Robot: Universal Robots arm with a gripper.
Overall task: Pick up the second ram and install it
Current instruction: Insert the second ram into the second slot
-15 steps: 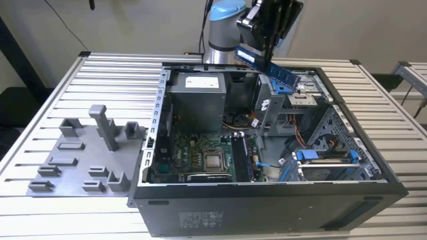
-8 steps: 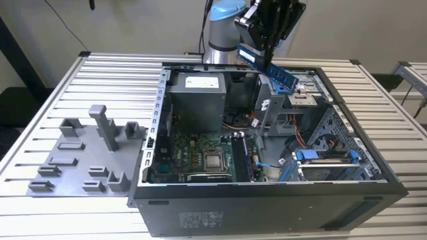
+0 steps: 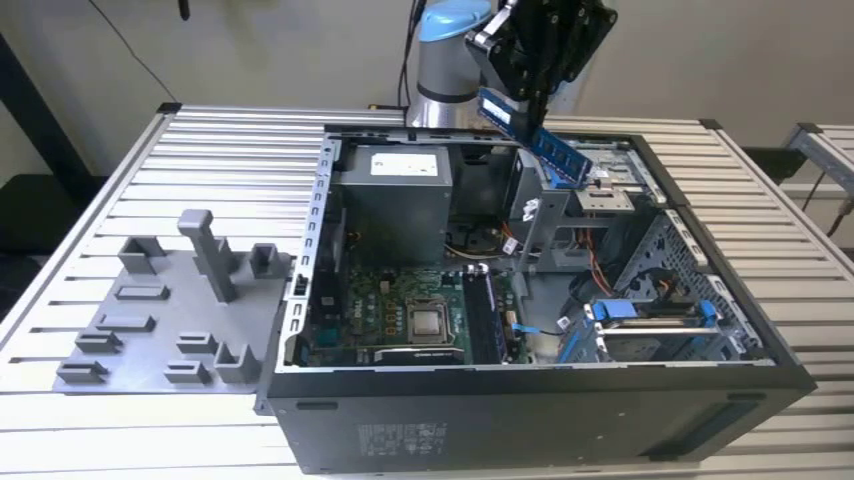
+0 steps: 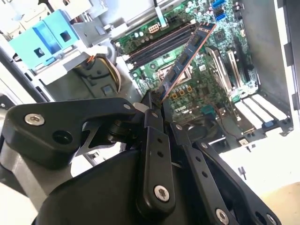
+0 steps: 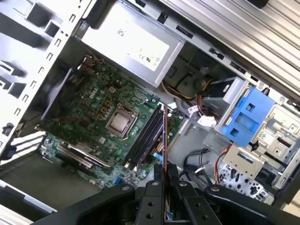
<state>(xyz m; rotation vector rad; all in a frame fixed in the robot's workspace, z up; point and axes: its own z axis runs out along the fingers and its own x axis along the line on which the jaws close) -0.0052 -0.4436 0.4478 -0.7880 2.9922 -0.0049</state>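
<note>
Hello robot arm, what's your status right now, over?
Claw shut on long flat blue-green memory stick, held tilted above open black computer case. Stick not in the long black motherboard slots yet. Nothing seen between stick and slots.

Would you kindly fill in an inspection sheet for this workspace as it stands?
Surface: slatted metal table, carrying an open case.
Job's things: ram held tilted above the case, not in a slot.
Clutter: grey holder plate beside the case, at the exterior view's left.
Claw: claw shut on the ram's middle.
Cables: wires inside the case near the blue bracket.
Surroundings: pale wall behind.
</note>
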